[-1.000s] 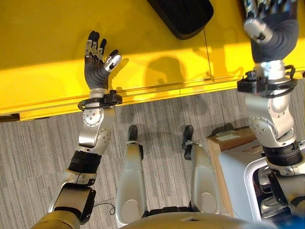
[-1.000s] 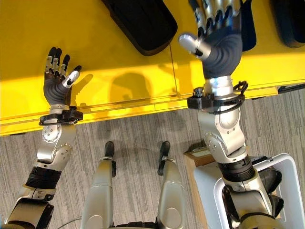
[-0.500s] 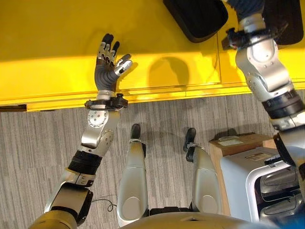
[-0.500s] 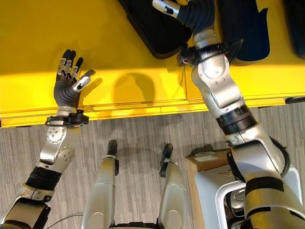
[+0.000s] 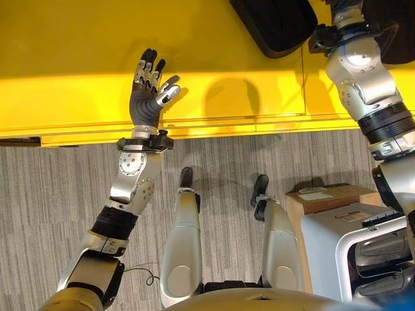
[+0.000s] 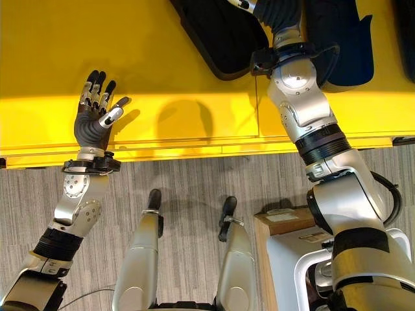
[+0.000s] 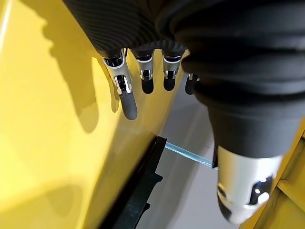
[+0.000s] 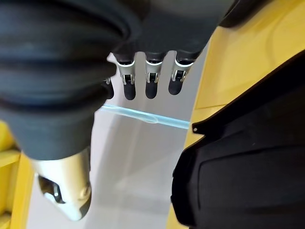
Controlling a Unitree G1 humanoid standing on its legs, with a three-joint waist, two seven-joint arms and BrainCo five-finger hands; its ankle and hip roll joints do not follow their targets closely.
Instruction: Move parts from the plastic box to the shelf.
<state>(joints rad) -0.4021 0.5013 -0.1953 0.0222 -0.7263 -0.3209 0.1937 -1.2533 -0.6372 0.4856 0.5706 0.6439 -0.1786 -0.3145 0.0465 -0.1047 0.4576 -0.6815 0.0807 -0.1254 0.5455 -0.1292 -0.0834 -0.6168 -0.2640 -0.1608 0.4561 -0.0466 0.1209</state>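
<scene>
1. The left hand (image 5: 150,91) is raised over the yellow shelf (image 5: 65,78), palm facing inward, fingers (image 7: 127,98) spread loose with nothing between them and the thumb
2. The right hand (image 8: 62,157) is reaching far in over the shelf; seen from its wrist, its fingers (image 8: 152,78) hang relaxed and slightly bent, thumb apart, nothing in its grasp
3. Two black parts lie on the shelf surface: one (image 6: 214,35) just to the left of the right forearm, the other (image 6: 343,39) on the arm's right side, both partly crossed by the arm
4. The black part (image 8: 248,157) appears close beside the right hand in its wrist camera, lying flat on the yellow surface, not touched by the fingers
5. On the grey carpeted floor (image 5: 52,194) at the robot's right stands a grey plastic box (image 5: 337,246), with a brown cardboard box (image 5: 324,193) against its far side; I can't make out what sits inside the plastic box
</scene>
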